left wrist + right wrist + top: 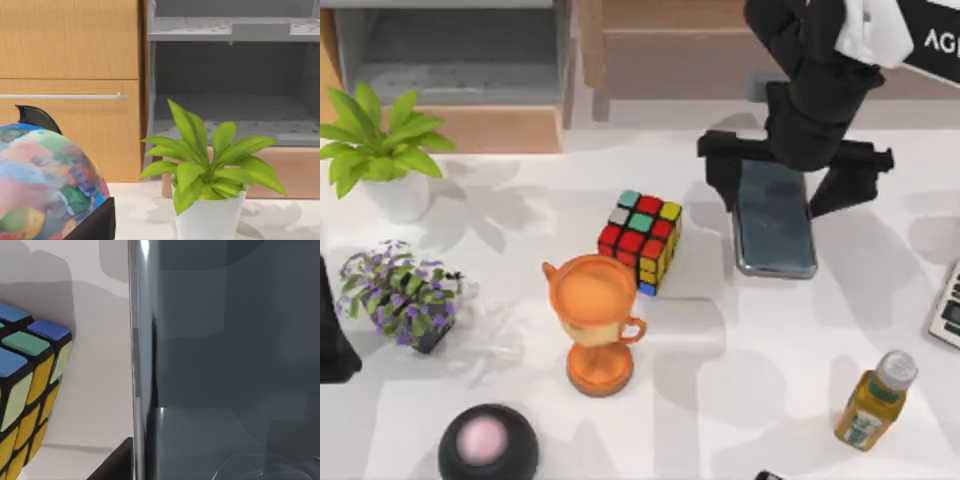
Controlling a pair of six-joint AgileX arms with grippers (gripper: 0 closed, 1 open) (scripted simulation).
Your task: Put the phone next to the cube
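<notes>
White table [760, 370] carries everything but the phone; back edge at 12 o'clock meets a wood cabinet [670, 40] and a grey open shelf unit [450, 50], shelves bare as far as visible. Containers: white pot [398, 195] w/ green leafy plant [375, 140] at 10 o'clock, dark pot w/ purple-flowered plant [400, 295] at 9, orange trophy cup [595, 320] near centre, bowl looks bare inside, juice bottle [875, 400] at 4, capped. Dark round gadget w/ pink top [488, 445] at 7, laptop corner [948, 310] at 3.

Open room: bare tabletop between trophy and bottle, 5–6 o'clock; narrow white strip between cube and phone.

Right gripper [792, 180] at 1 o'clock, fingers spread wide, straddling the phone's [775, 220] far end, one finger either side, gripping its edges. Phone is held above the table, at cube's 3 o'clock, not touching. Right wrist view: phone rim [137, 365] close to cube [30, 380], table between.

Left arm [335, 340] parked at 9 o'clock edge; its fingers: can't tell. Left wrist view: globe [45, 185], potted plant [210, 165].
</notes>
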